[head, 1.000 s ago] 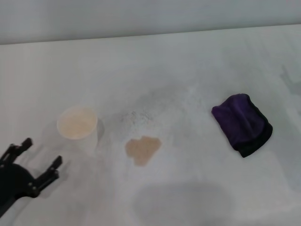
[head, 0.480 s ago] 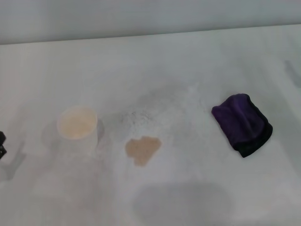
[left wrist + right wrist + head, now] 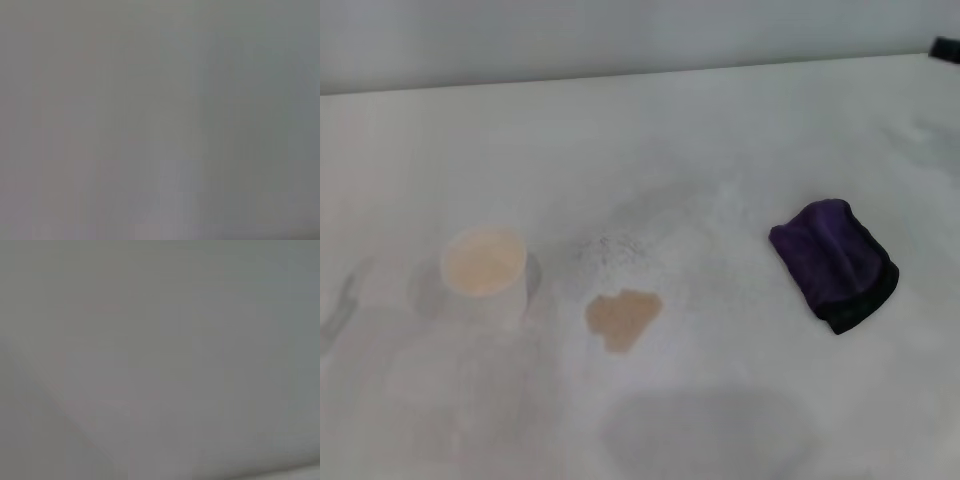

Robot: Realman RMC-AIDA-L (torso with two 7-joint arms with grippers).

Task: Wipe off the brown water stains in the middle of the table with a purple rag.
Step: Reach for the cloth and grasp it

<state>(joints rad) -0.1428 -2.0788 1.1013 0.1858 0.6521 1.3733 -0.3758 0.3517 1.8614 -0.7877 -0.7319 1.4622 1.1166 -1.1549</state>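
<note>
The brown water stains point(image 3: 623, 318) form one tan blotch in the middle of the white table point(image 3: 720, 140). To its right lies the purple rag point(image 3: 833, 262), a bunched dark purple cloth with a black edge, and nothing touches it. A small dark piece, which looks like part of my right gripper point(image 3: 946, 48), shows at the far right edge, well beyond the rag. My left gripper is out of the head view. Both wrist views show only plain grey surface.
A small white cup point(image 3: 485, 274) with pale liquid stands left of the stain, about a cup's width away. Faint grey speckles point(image 3: 610, 248) lie just beyond the stain. A soft shadow point(image 3: 705, 430) falls on the table near the front edge.
My left gripper, which stood open at the front left a second ago, has drawn off to the left and out of view. A dark piece has appeared at the far right edge.
</note>
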